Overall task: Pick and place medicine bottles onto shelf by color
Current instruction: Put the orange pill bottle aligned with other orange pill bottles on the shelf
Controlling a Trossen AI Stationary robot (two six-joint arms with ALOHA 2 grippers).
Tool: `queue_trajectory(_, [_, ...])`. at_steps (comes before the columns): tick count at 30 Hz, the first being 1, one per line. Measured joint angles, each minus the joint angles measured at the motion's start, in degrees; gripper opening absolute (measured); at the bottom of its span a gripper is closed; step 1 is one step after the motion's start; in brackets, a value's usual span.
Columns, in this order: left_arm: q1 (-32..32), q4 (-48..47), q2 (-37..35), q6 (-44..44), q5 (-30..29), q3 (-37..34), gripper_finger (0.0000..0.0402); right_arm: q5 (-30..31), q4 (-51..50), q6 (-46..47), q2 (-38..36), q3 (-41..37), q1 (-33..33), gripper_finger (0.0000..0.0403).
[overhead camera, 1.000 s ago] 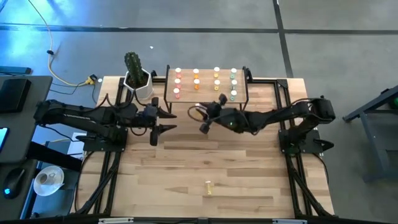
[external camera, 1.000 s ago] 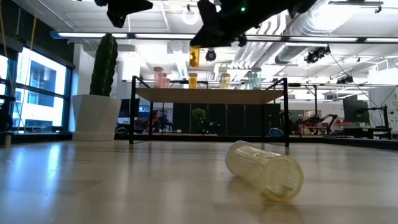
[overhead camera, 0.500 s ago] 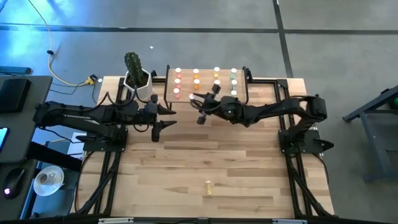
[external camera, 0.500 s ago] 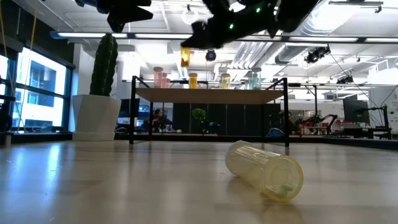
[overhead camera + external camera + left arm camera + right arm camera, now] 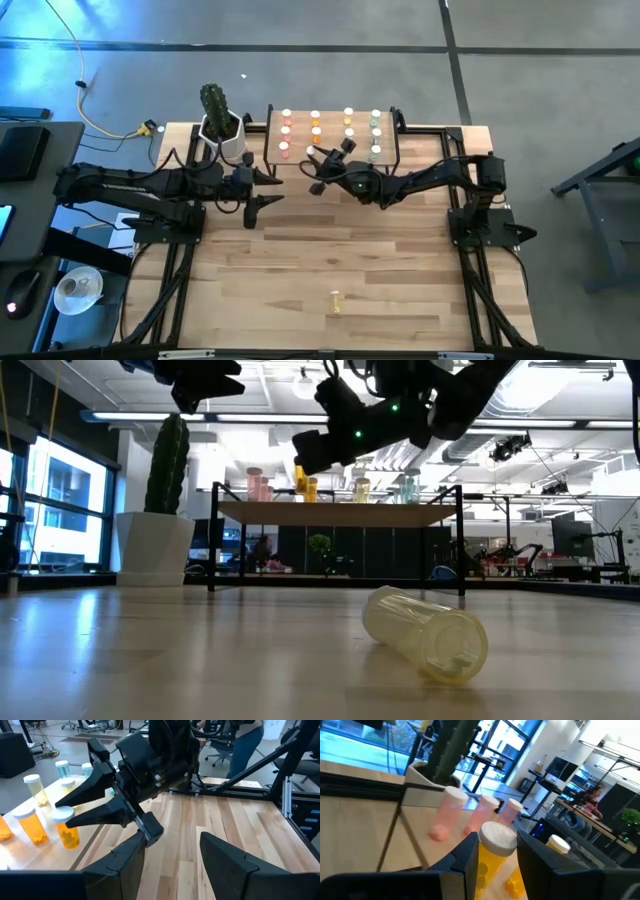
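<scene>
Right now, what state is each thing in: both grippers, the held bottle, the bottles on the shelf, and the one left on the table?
Right gripper: shut on the orange bottle, at the shelf's near edge.
Orange bottle: upright between the fingers, cap on.
Left gripper: open, empty, waiting left of the shelf.
Shelf: holds rows of upright bottles.
Pink bottles: upright, in a row.
Yellow bottle: on its side on the table.
</scene>
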Motion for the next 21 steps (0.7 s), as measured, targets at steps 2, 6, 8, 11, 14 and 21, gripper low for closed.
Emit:
queue_trajectory(2, [0.00,-0.03,0.00,0.00,0.00,0.00,0.0181,0.02,0.05,0.00,0.00,0.00,-0.26,0.0103])
queue_trajectory(6, [0.00,-0.03,0.00,0.00,0.00,0.00,0.0181,-0.43,-0.57,0.16,-0.02,0.00,-1.32,0.0103])
queue_trajectory(8, [0.00,-0.01,0.00,-0.02,0.00,0.00,0.0181,-1.73,-1.59,0.27,-0.02,0.00,-1.96,0.0103])
queue_trajectory(11, [0.00,-0.02,0.00,-0.03,0.00,0.00,0.0181,-2.05,-2.68,0.98,-0.02,0.00,-2.52,0.0103])
queue_trajectory(14, [0.00,-0.01,0.00,0.00,0.01,0.00,0.0181,-2.08,-4.28,1.32,-0.02,0.00,-2.77,0.0103])
queue_trajectory(21, [0.00,-0.01,0.00,0.01,0.01,0.00,0.0181,-2.54,-4.44,1.63,-0.02,0.00,-3.01,0.0103])
